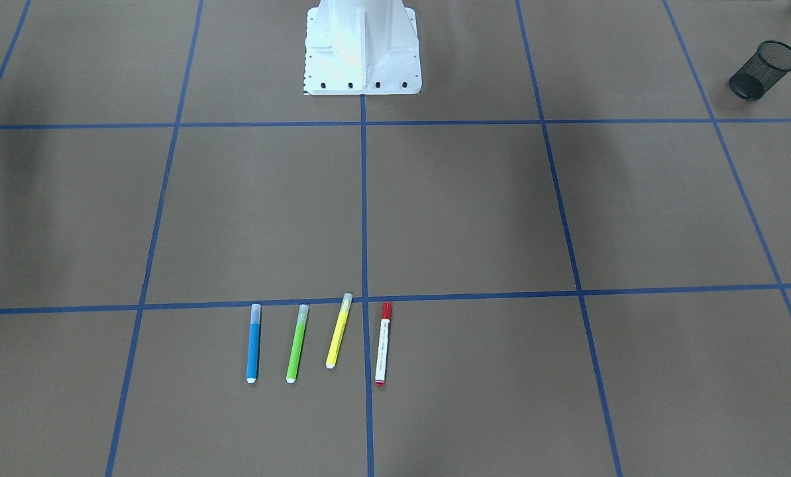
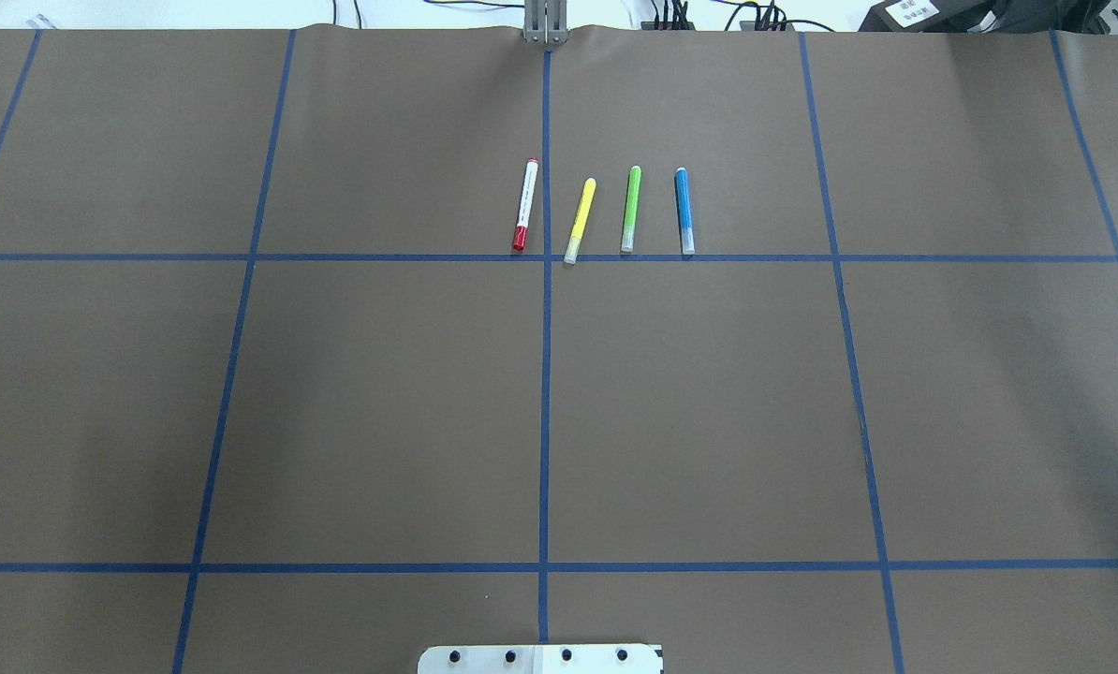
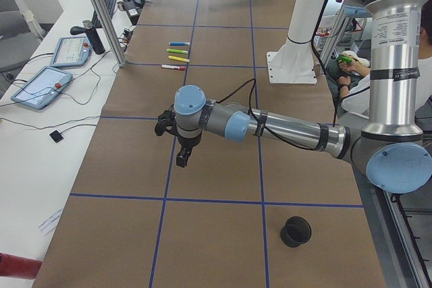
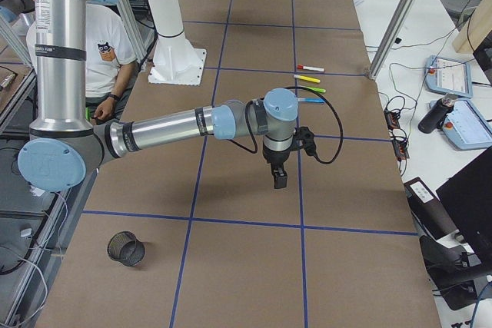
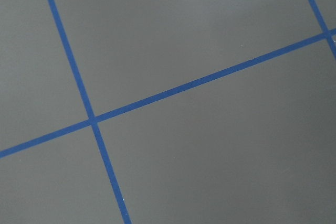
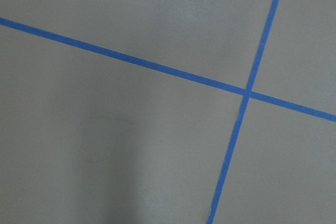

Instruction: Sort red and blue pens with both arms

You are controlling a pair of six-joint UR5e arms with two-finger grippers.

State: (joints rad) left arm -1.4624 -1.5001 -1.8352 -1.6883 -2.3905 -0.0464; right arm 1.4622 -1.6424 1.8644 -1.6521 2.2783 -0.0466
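In the front-facing view the red pen (image 1: 383, 344) lies flat on the table (image 1: 475, 212). The blue pen (image 1: 254, 343) is at its 9 o'clock, with a green marker (image 1: 297, 343) and a yellow marker (image 1: 338, 331) between them. In the left side view the left gripper (image 3: 182, 160) hangs over the table, well apart from the pens; I cannot tell how far it is spread. In the right side view the right gripper (image 4: 280, 180) hangs likewise, its spread equally unclear.

The table (image 2: 381, 402), brown with a blue tape grid, carried four markers side by side, none touching: red-capped pen (image 2: 525, 204), yellow marker (image 2: 581, 220), green marker (image 2: 631, 209), blue pen (image 2: 684, 210). A black mesh cup (image 3: 295, 231) sat toward its left end.
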